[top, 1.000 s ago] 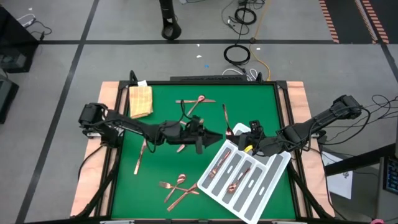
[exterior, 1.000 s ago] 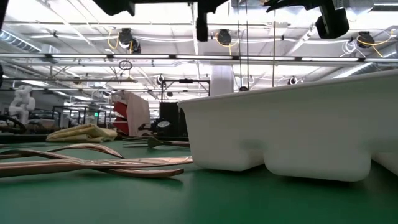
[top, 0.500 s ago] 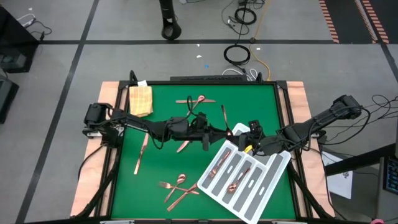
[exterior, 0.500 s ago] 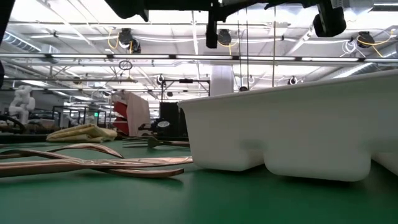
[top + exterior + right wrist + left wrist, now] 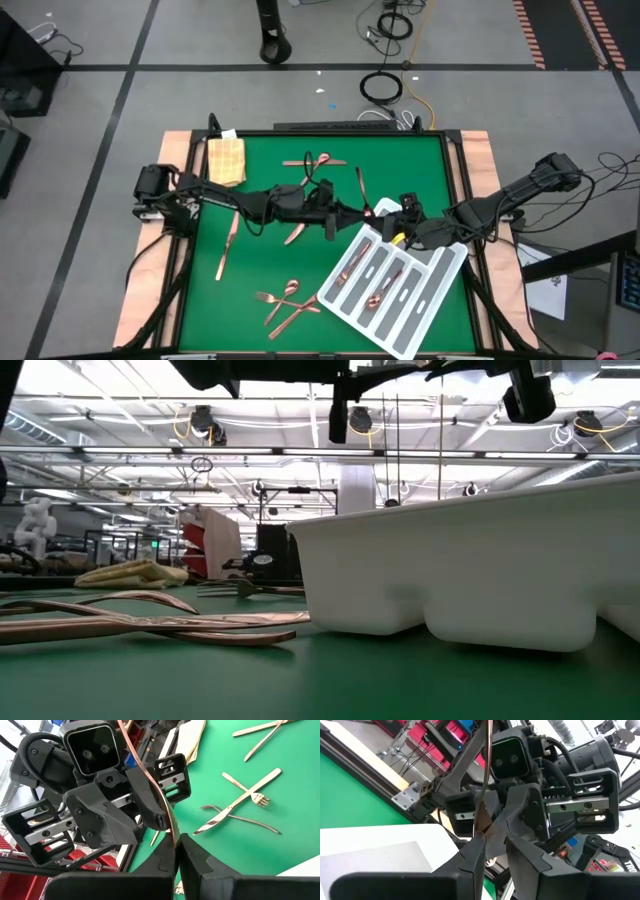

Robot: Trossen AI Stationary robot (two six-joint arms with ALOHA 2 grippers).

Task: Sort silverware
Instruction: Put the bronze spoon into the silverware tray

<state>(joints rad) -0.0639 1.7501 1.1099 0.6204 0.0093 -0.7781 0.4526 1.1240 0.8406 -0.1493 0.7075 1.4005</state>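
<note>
1. A thin copper utensil (image 5: 150,785) is held in the air by the right gripper, over the mat near the tray's upper corner. Its long axis lies roughly level between the fingertips; its type cannot be told.
2. The left gripper (image 5: 492,837) and right gripper (image 5: 175,842) meet tip to tip, only the right one pinched on it.
3. The tray (image 5: 440,280) lies tilted at the table's right front.
4. Loose silverware (image 5: 290,300) is scattered over the green mat (image 5: 400,160), leaving open room between.
</note>
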